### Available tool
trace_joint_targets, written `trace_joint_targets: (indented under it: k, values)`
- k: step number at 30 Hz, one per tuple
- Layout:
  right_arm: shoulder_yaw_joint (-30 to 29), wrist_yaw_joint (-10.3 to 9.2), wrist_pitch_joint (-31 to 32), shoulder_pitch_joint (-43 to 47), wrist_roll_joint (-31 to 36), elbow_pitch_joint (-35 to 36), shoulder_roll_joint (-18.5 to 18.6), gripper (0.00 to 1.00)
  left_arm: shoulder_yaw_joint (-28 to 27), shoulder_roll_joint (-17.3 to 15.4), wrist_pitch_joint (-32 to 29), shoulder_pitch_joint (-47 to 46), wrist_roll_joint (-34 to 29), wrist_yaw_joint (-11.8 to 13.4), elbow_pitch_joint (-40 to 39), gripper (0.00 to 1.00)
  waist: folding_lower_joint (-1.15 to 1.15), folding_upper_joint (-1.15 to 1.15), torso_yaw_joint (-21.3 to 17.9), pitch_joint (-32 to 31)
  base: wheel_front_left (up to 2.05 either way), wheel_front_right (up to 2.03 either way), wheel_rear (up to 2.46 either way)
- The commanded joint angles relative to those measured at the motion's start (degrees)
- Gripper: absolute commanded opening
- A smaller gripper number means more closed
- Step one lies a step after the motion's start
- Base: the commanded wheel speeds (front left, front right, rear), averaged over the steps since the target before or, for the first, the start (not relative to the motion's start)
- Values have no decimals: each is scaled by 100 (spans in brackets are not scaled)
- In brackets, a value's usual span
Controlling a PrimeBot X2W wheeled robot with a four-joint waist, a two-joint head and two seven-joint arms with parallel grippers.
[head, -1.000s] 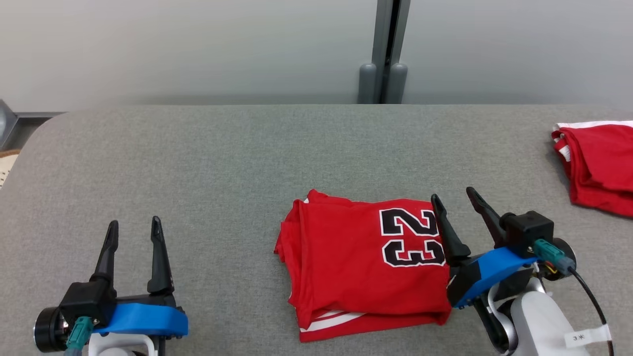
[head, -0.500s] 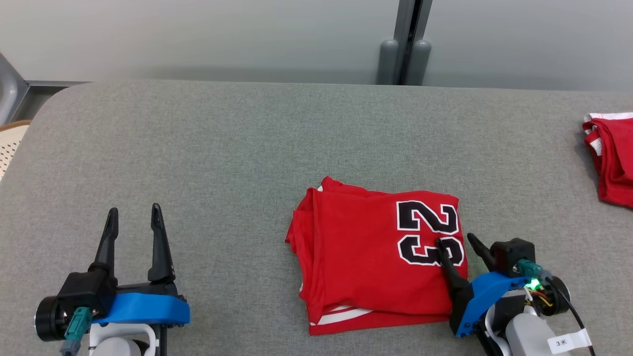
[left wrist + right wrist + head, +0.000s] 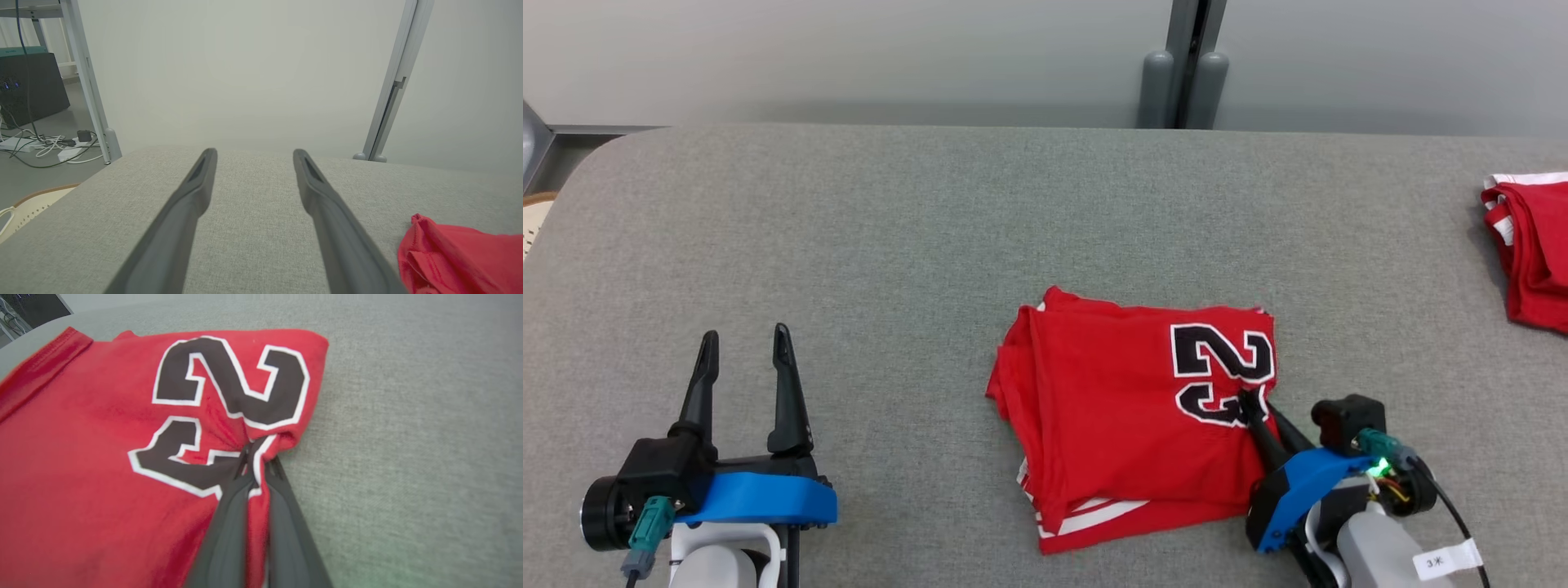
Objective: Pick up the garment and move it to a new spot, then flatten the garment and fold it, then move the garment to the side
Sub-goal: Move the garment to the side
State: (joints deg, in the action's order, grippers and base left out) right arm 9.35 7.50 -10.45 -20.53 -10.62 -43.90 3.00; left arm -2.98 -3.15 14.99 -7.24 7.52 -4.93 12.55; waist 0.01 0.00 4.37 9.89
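We're looking at a grey fabric-covered desk (image 3: 866, 245), rounded at its far-left corner. Near the middle lies a folded red jersey (image 3: 1111, 408), black "23" facing up, and well apart at the right edge we see a second red garment (image 3: 1531, 253).

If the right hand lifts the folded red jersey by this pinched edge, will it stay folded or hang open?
Probably floppy: the red jersey bunches where the right hand pinches its edge. Its layers lie loose, so they would likely sag and unfold.
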Motion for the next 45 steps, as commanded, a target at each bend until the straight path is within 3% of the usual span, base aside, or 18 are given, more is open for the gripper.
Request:
trace_joint_targets:
  k: [1,15,20,31,38,45]
  values:
    - [-66,-1,-104,-193,-44,-10,125,0,-19,19,24,-73,-3,9,-41,100,-1,0,-45,33,0,0,0]
    - [-575,-1,-350,-812,-8,410,1287,0,20,24,25,-427,-9,-46,-296,100,-1,0,-877,745,0,0,0]
    - [-701,-1,-396,-922,-63,667,1396,0,-36,21,25,-574,-92,-64,-346,100,-1,0,-1060,942,0,0,0]
    - [-286,-1,-150,-1788,46,1003,1749,0,-19,21,25,-741,-198,-119,-500,100,-1,0,-1088,1196,0,0,0]
    - [-330,-1,171,-2559,-57,825,2667,0,59,-13,25,-973,-253,-167,-694,100,-1,0,-998,1651,0,0,0]
    - [-621,-1,250,-3052,-148,173,3609,0,82,-91,25,-1121,-297,-193,-870,100,-1,0,-1010,2037,0,0,0]
